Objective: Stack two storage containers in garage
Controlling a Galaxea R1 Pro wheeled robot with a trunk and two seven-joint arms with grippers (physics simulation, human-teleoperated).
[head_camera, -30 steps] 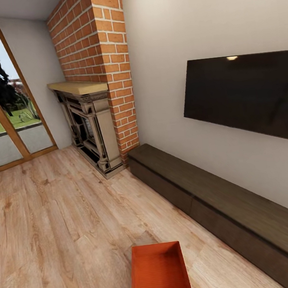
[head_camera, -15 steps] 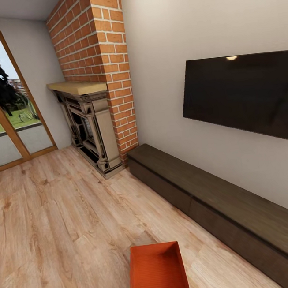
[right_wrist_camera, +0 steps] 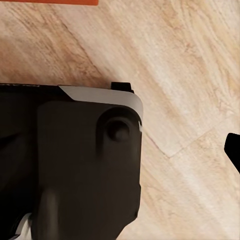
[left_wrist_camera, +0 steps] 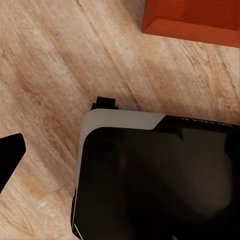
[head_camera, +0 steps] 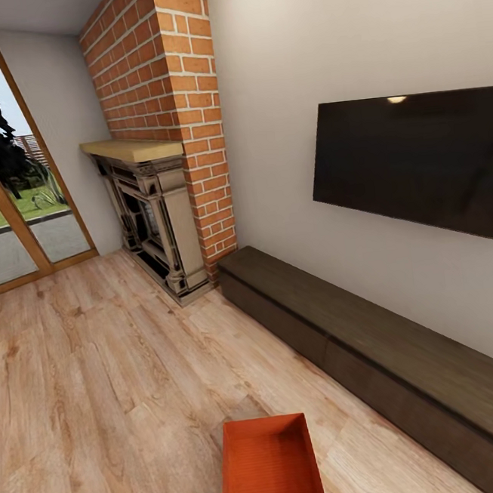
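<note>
One orange-red storage container [head_camera: 271,468] sits open and empty on the light wood plank floor of the living room, low in the head view just ahead of me. Its corner [left_wrist_camera: 192,17] also appears in the left wrist view, and a thin orange strip of the container [right_wrist_camera: 47,2] in the right wrist view. My left gripper [left_wrist_camera: 120,150] hangs over my dark base [left_wrist_camera: 155,180], one fingertip [left_wrist_camera: 10,155] at the picture's edge, nothing between the fingers. My right gripper [right_wrist_camera: 120,147] hangs the same way, with one fingertip [right_wrist_camera: 233,147] at the edge.
A brick chimney [head_camera: 170,95] with a dark fireplace [head_camera: 153,226] stands ahead on the left. A long low dark cabinet [head_camera: 379,354] runs along the right wall under a wall TV [head_camera: 420,164]. Glass doors [head_camera: 5,188] are at far left. Open plank floor [head_camera: 101,383] lies to the left.
The head view has shifted very slightly since a second ago; the container and the room stand as they did.
</note>
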